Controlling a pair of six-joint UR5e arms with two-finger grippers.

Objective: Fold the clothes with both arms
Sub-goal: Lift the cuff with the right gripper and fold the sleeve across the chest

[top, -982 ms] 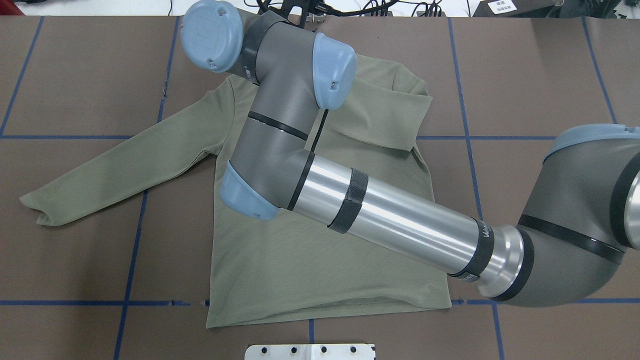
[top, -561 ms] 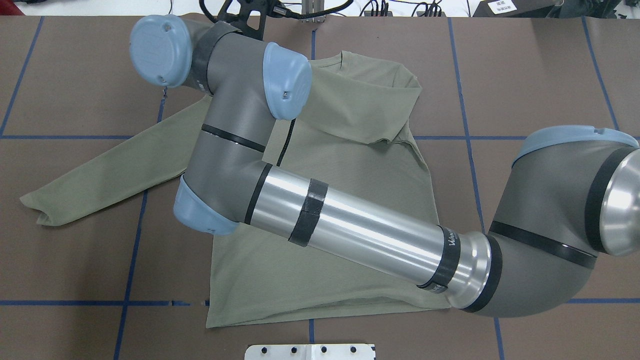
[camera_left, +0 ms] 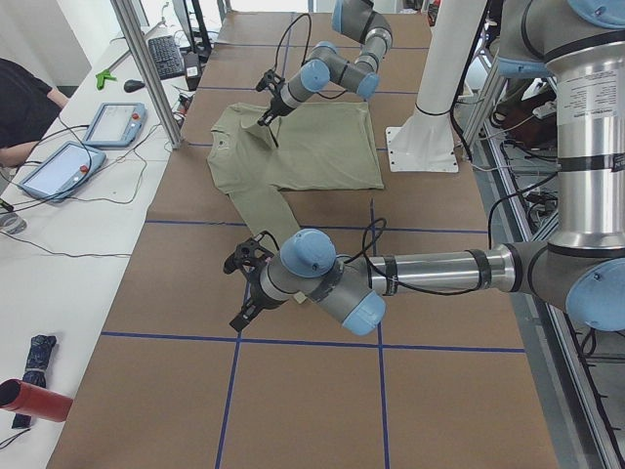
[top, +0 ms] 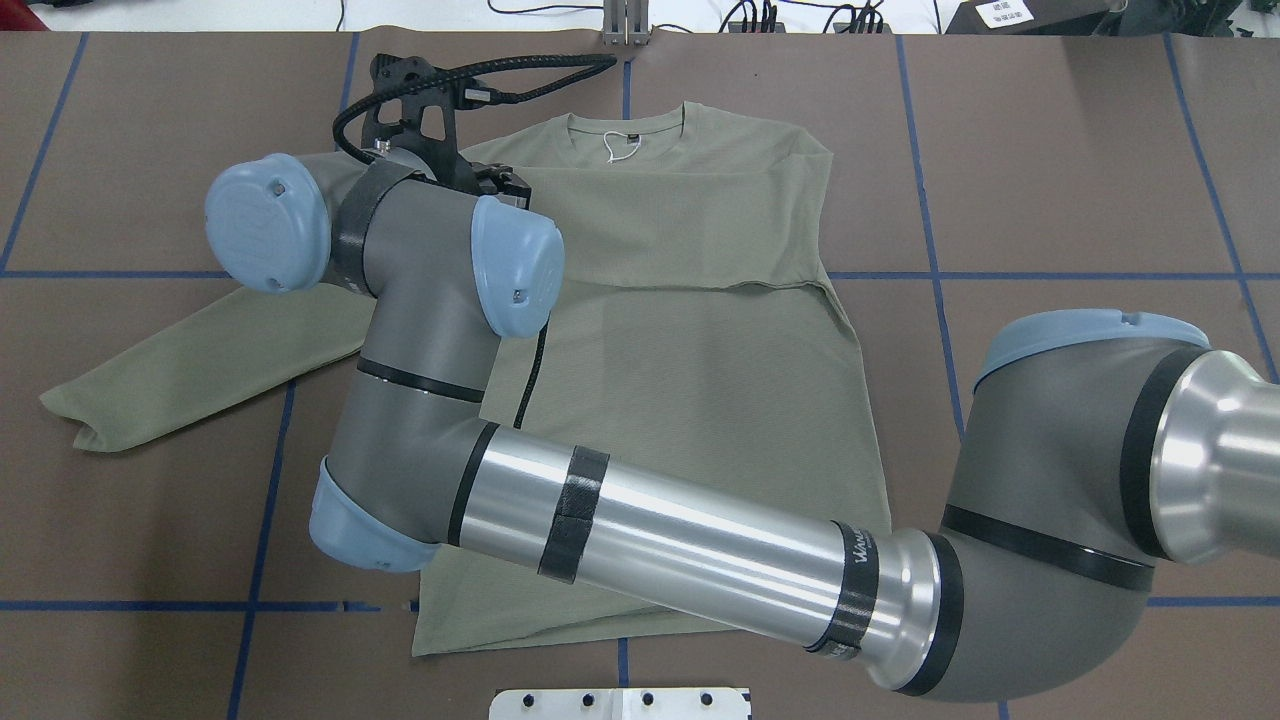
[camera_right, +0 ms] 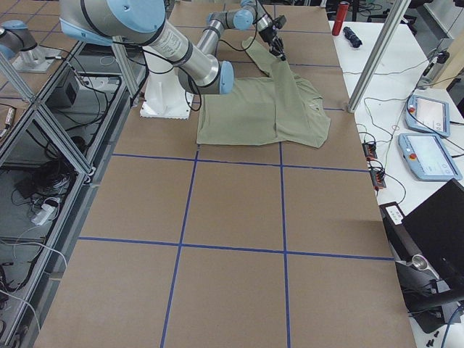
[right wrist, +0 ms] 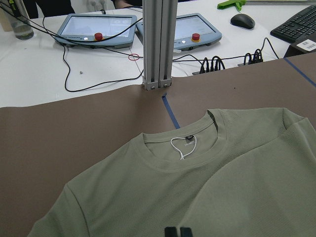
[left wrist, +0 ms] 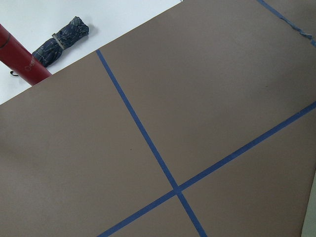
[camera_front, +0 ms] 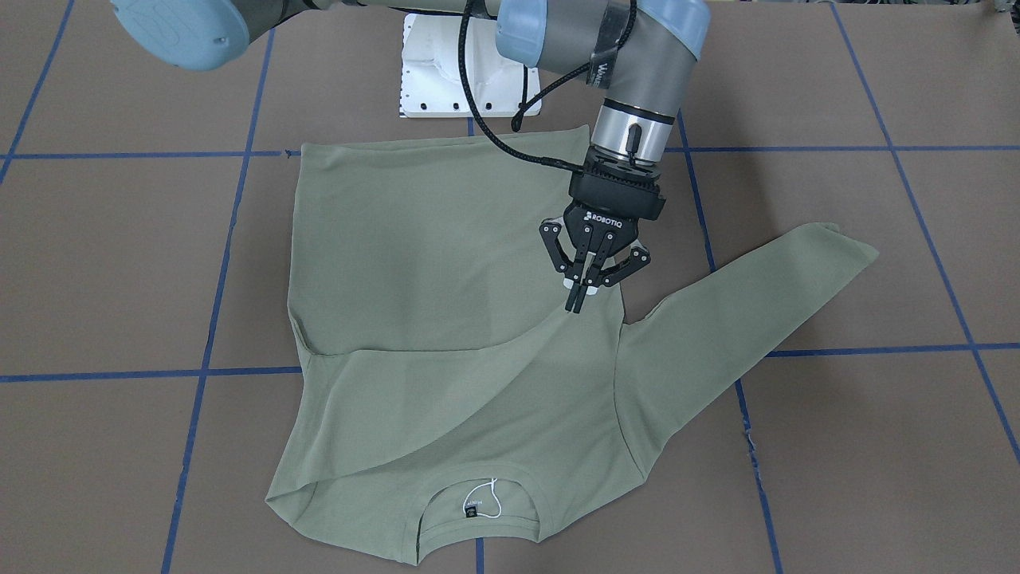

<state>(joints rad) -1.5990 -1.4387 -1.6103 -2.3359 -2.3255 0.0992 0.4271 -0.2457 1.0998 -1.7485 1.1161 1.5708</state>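
A: So, where is the shirt [camera_front: 414, 239] being kept at this moment?

B: It is being spread flat on the table [camera_front: 837, 446], its neck turned towards the operators' side. One sleeve is being drawn across the chest by the right tool [camera_front: 575, 305]. The tool's fingers are being pressed together on the sleeve's end, near the armpit of the opposite side.

A: And what is being noticed against a second ago?

B: In the overhead view the right arm [top: 680, 535] is being found further towards the robot's left. Its wrist was covering the collar then. Now the round neck, the black label [top: 630, 127] and the white string [top: 620, 148] are being shown uncovered. The sleeve's end, already being held then, is now being held past the middle. The sleeve's lower edge is being pulled into a straight line across the chest.

A: How is the other sleeve [camera_front: 741, 311] being left?

B: It is being left stretched out on the table, in the same place as before.

A: And the left tool [camera_left: 239, 318]?

B: It is being held high over the table, well apart from the shirt. It is being shown in the left side view only, so whether it is open or closed cannot be told.
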